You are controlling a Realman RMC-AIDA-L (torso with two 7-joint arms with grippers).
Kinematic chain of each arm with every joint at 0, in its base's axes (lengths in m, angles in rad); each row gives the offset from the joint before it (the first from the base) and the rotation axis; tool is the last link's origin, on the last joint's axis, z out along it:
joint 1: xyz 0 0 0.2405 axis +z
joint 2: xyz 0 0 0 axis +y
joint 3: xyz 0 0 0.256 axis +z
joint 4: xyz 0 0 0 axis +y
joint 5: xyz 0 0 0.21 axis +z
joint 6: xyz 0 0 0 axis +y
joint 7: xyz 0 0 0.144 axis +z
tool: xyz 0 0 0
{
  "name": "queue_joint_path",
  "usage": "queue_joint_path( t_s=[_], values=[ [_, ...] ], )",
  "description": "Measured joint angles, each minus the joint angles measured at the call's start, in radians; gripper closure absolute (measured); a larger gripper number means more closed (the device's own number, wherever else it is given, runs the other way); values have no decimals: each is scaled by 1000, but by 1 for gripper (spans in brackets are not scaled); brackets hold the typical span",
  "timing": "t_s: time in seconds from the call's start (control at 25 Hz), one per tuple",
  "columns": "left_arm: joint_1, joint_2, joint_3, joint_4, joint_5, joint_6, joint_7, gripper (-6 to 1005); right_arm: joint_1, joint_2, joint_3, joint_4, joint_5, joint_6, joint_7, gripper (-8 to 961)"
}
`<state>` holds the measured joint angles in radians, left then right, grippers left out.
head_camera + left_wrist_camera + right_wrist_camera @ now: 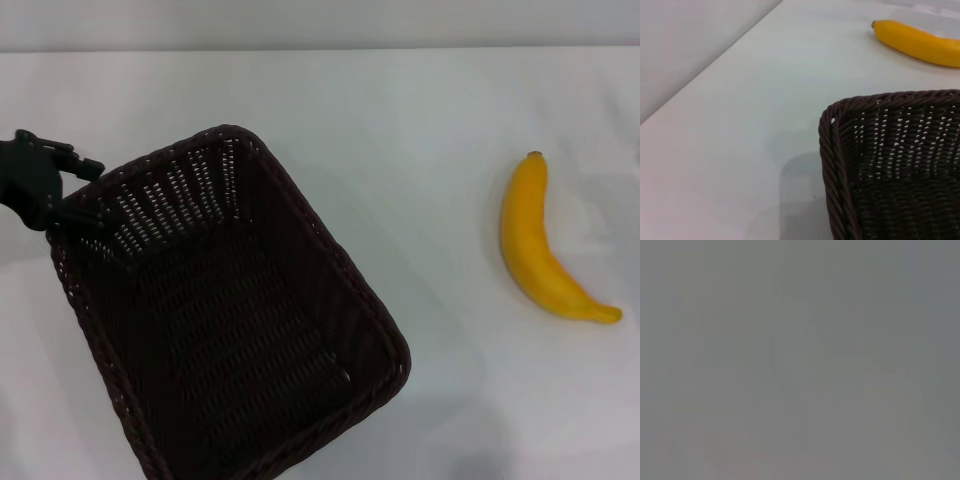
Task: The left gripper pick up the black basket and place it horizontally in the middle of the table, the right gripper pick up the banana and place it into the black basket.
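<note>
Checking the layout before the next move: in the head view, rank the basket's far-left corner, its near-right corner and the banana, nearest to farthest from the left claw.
1. The black basket's far-left corner, right at the left claw.
2. The basket's near-right corner, toward the table's middle.
3. The banana, apart on the right of the white table.

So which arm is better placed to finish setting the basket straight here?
Left. The left pincer is already at the black basket's far left corner rim, and the basket sits skewed on the table. The right pincer is not in view; the banana lies untouched to the right.
</note>
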<state>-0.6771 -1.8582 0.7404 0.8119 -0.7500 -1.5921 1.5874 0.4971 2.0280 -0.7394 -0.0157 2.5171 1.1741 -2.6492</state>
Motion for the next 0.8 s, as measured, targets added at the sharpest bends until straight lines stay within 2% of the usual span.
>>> queue_joint_path(
  t_s=[0.16,0.36,0.8],
  values=[
    [-5,-1,-1,-34,1,29,1,259,-6,0,0,2,0,0,0,82],
    [4,-5,-2,-53,2,49,6,206,-13,0,0,2,0,-2,0,82],
    [11,-9,-3,-57,-4,74,-30,580,-12,0,0,2,-1,-2,5,83]
  ],
)
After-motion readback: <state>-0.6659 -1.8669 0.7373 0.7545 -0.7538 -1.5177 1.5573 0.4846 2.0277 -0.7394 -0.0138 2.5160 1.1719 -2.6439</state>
